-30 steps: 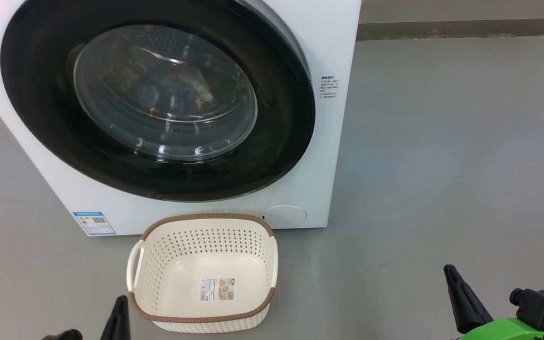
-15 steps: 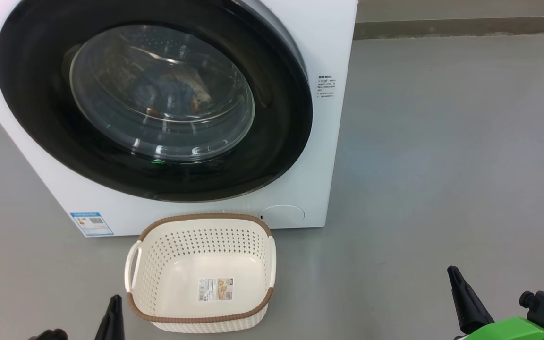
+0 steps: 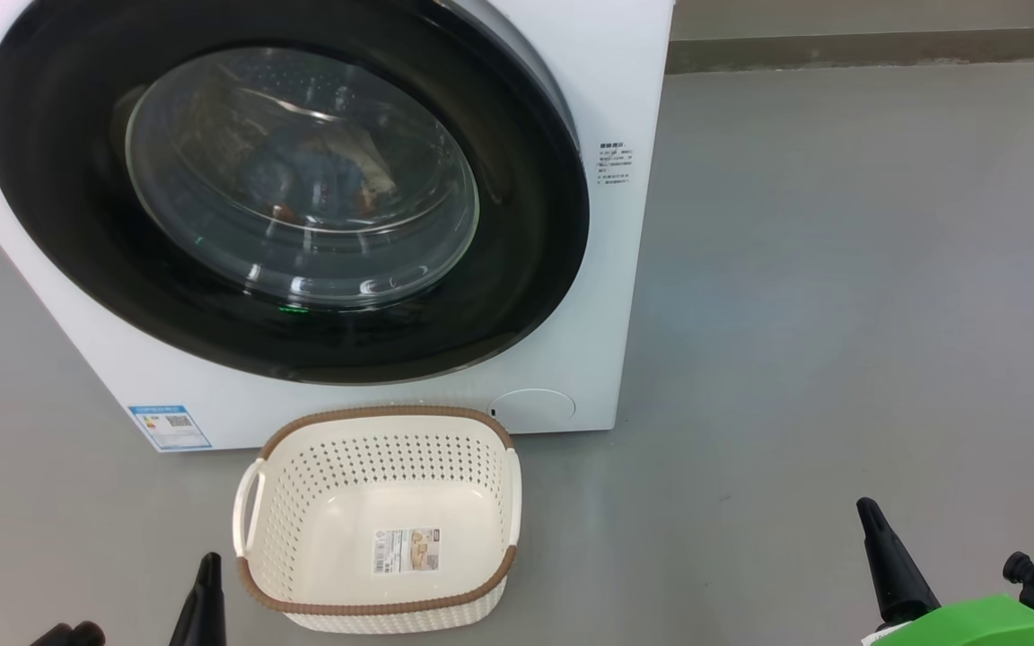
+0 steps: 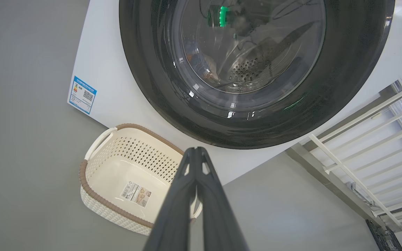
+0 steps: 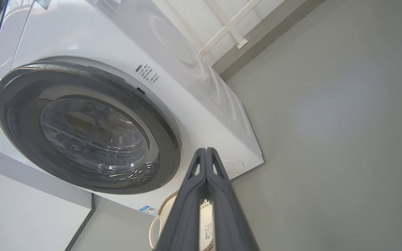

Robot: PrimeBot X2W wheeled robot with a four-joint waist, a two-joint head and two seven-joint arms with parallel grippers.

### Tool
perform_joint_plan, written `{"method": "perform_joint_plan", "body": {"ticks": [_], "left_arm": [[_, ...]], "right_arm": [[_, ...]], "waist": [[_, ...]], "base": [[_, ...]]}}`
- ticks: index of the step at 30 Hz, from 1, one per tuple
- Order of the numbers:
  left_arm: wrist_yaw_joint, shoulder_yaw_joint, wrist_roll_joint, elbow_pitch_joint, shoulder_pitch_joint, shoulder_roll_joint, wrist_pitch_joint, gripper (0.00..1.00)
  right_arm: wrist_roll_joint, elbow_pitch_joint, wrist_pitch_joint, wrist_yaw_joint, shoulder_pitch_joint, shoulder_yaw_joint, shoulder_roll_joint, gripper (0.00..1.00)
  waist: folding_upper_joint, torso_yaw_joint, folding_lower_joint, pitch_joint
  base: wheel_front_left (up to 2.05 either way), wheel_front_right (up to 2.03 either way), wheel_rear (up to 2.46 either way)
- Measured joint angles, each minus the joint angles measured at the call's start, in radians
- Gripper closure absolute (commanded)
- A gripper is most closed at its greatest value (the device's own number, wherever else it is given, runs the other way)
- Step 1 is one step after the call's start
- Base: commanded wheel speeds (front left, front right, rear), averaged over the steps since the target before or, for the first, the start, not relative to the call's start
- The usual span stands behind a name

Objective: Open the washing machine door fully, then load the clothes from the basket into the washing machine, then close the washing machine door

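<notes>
Washing machine door [image 3: 293,345] closed on the washing machine [image 3: 625,72], clothes [image 3: 319,175] lying in the drum [image 4: 246,69] behind it. Basket [image 3: 373,413] on the floor [image 3: 840,269] just in front of the washing machine. Left end effector [image 4: 195,150] and right end effector [image 5: 206,150] pinched fully together, gripping nothing, apart from the washing machine.

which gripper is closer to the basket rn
Left. The left gripper sits just off the front left corner of the basket; the right gripper is well away to its right, across the floor.
</notes>
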Motion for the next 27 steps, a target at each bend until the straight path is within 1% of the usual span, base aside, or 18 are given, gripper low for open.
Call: {"method": "perform_joint_plan", "body": {"ticks": [9, 16, 27], "left_arm": [[-0.014, 0.019, -0.093, 0.010, -0.018, -0.005, 0.024, 1.00], [-0.023, 0.037, -0.180, 0.020, -0.025, -0.009, 0.042, 1.00], [-0.048, 0.063, -0.294, 0.034, -0.039, -0.014, 0.068, 1.00]], "right_arm": [[0.091, 0.016, 0.013, 0.000, -0.016, -0.004, 0.000, 1.00], [0.191, 0.026, 0.023, 0.000, -0.023, -0.007, 0.000, 1.00], [0.314, 0.043, 0.036, -0.003, -0.042, -0.010, -0.001, 1.00]], "waist": [[0.0000, -0.004, 0.0001, 0.001], [0.0000, -0.008, 0.0000, 0.002], [0.0000, -0.014, 0.0000, 0.004]], "base": [[0.00, 0.00, 0.00], [0.00, 0.00, 0.00], [0.00, 0.00, 0.00]]}}
